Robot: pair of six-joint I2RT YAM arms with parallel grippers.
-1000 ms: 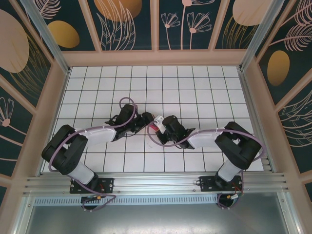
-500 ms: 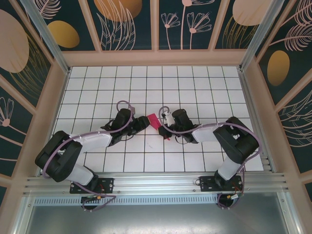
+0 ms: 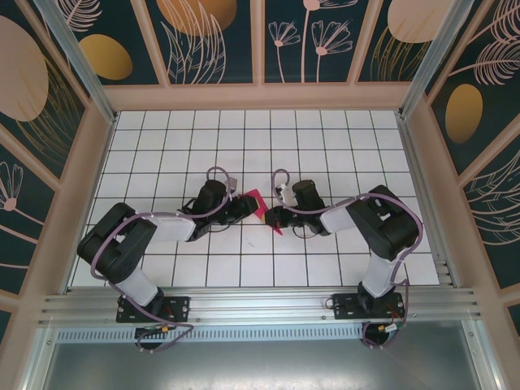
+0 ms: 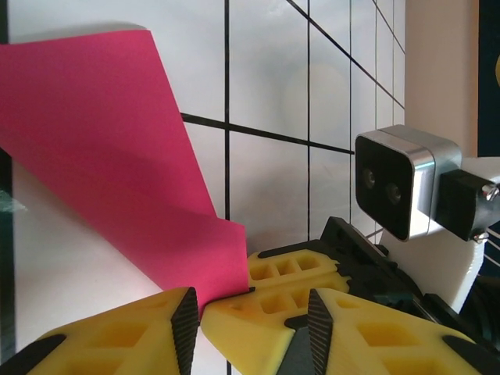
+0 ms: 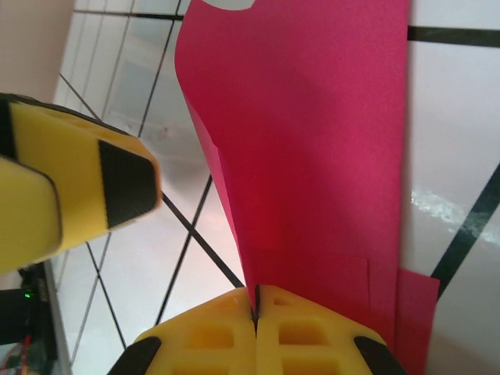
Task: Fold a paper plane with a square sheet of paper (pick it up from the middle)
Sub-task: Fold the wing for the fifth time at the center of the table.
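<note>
The square sheet of paper [image 3: 254, 198] is a folded, layered magenta shape held off the tiles between the two arms. My right gripper [image 5: 256, 306] is shut on its lower edge, and the paper [image 5: 312, 141] rises from the seam of the jaws. Whether it has a plane's shape I cannot tell. My left gripper [image 4: 254, 322] is open. Its pads straddle the right gripper's yellow fingertip [image 4: 269, 316] and the paper's corner [image 4: 223, 258]. One left pad [image 5: 125, 183] stands a little apart from the paper. From above, the left gripper [image 3: 241, 204] faces the right gripper [image 3: 273, 214].
The white tiled table [image 3: 325, 146] with black grid lines lies under both arms. Patterned walls and a wooden frame [image 3: 260, 96] close in the far and side edges. The right wrist camera [image 4: 398, 183] sits close in front of the left gripper.
The right gripper has barely moved, still holding the paper near the left gripper. The left jaws have narrowed around the paper's corner. Both elbows have swung inward.
</note>
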